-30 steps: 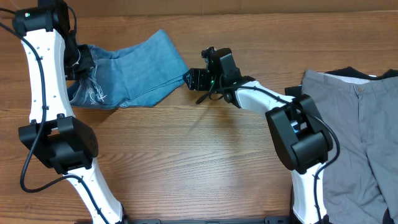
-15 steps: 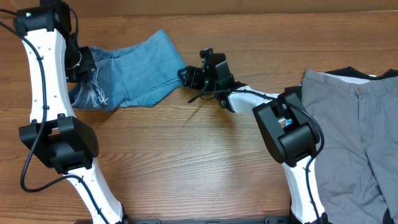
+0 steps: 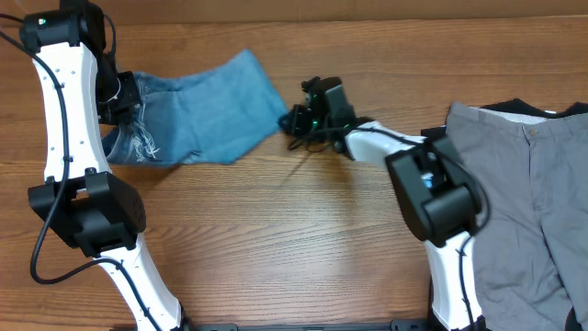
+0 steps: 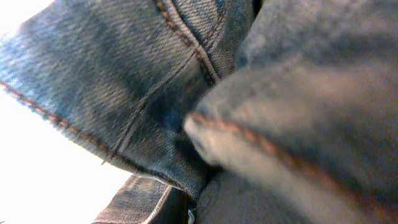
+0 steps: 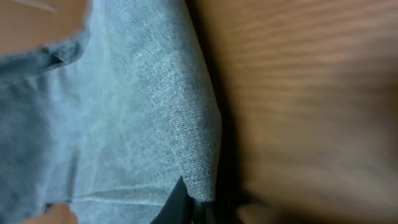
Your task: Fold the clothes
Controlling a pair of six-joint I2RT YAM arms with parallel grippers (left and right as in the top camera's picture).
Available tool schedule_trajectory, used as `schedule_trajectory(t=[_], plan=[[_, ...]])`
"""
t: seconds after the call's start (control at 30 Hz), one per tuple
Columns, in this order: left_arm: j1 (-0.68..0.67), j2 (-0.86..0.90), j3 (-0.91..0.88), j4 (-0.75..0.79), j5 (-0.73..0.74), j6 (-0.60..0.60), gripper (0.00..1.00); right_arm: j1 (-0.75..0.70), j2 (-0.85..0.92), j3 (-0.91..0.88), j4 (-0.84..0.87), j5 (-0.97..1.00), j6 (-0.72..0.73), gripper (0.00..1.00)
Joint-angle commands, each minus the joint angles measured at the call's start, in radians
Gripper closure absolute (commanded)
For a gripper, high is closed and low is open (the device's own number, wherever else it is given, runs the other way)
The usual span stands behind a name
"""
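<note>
The clothes, a pair of light blue denim jeans [image 3: 197, 106], lie folded across the back left of the wooden table. A frayed white rip [image 3: 142, 142] shows near their left end. My left gripper [image 3: 124, 97] is shut on the jeans' left end; in the left wrist view, stitched denim [image 4: 124, 81] fills the frame and hides the fingers. My right gripper [image 3: 292, 119] is shut on the jeans' right corner. The right wrist view shows that denim corner [image 5: 186, 143] pinched in the dark jaws of the right gripper [image 5: 196, 208] at the bottom edge.
Grey trousers [image 3: 524, 184] lie spread at the right edge of the table, with a black garment [image 3: 514, 108] peeking out beneath their waistband. Bare wood [image 3: 276, 239] stretches across the middle and front.
My right gripper reached left to the jeans' right corner, shut on it and drew it slightly right, stretching the cloth flatter. The left arm has held still.
</note>
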State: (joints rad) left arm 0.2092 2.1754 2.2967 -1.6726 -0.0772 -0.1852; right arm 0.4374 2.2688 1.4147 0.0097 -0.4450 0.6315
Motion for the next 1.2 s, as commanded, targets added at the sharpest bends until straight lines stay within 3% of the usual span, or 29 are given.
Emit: schedule_trajectory(t=[0.0,0.17,0.27,0.3,0.33,0.37,0.4,0.53,0.6,0.8,0.9,1.17], plan=[[-0.013,0.012,-0.009,-0.011,0.024,0.032,0.96,-0.043,-0.172,-0.001,-0.201,0.05,-0.127,0.96],[-0.013,0.012,-0.009,-0.014,0.023,0.037,0.96,-0.052,-0.37,-0.001,-0.659,0.333,-0.169,0.96],[-0.014,0.012,-0.009,-0.005,0.027,0.036,0.94,-0.051,-0.43,-0.001,-0.867,0.377,-0.168,0.96],[-0.014,0.012,-0.009,-0.005,0.027,0.036,0.93,-0.051,-0.436,-0.001,-0.924,0.377,-0.168,0.83],[-0.016,0.012,-0.009,-0.005,0.027,0.036,0.93,-0.051,-0.439,-0.001,-0.976,0.377,-0.168,0.61],[-0.018,0.012,-0.009,-0.005,0.026,0.036,0.93,-0.051,-0.439,-0.001,-1.029,0.38,-0.168,0.47],[-0.021,0.012,-0.009,-0.004,0.026,0.037,0.92,-0.053,-0.438,-0.001,-1.069,0.396,-0.167,0.41],[-0.034,0.012,-0.009,0.008,0.027,0.036,0.92,-0.07,-0.444,0.003,-1.092,0.46,-0.168,0.4],[-0.04,0.012,-0.009,0.013,0.027,0.036,0.92,-0.082,-0.447,0.012,-1.062,0.42,-0.169,0.42],[-0.068,0.012,-0.009,0.033,0.027,0.036,0.91,-0.071,-0.44,0.011,-0.733,-0.017,-0.233,0.79],[-0.082,0.012,-0.009,0.044,0.034,0.034,0.9,-0.022,-0.418,0.011,-0.548,-0.033,-0.156,0.89],[-0.108,0.012,-0.009,0.062,0.14,0.031,0.96,0.134,-0.216,0.011,-0.182,0.016,0.01,0.96]])
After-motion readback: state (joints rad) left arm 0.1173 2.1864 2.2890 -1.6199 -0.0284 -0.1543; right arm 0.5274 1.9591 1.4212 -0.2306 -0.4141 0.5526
